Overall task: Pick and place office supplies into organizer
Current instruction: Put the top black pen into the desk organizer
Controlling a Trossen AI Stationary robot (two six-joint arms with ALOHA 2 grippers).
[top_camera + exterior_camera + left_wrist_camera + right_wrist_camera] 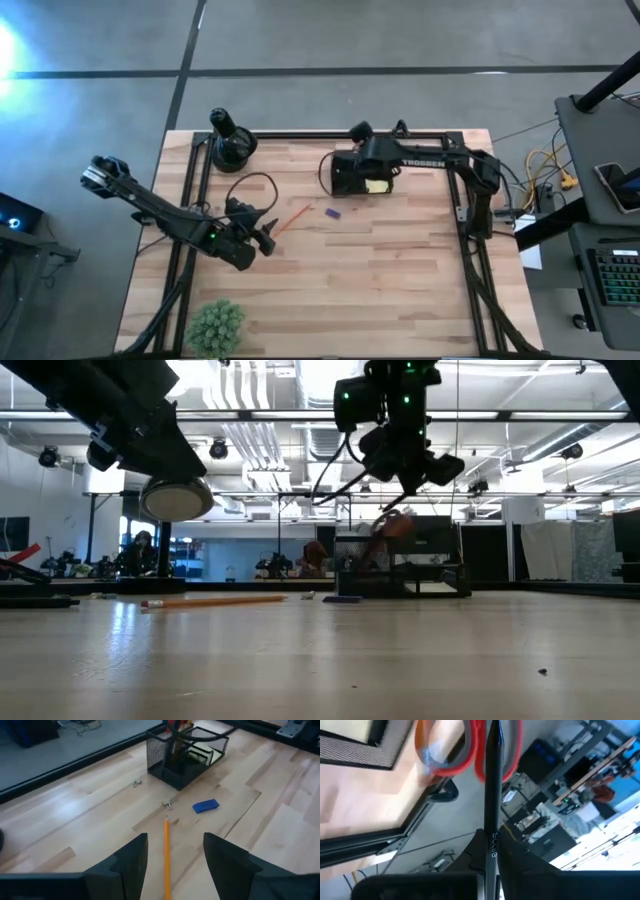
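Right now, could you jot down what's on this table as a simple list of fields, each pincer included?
left pincer: open, well above the wooden table, an orange pencil lying on the table below and ahead of its fingers, not gripped
right pincer: shut on a black pen, above the organizer
organizer: black mesh box at the far side; red-handled scissors and yellow sticky-note pad already inside
loose on table: orange pencil, small purple piece

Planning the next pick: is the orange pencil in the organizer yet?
Out. The orange pencil lies flat on the table, apart from the organizer.
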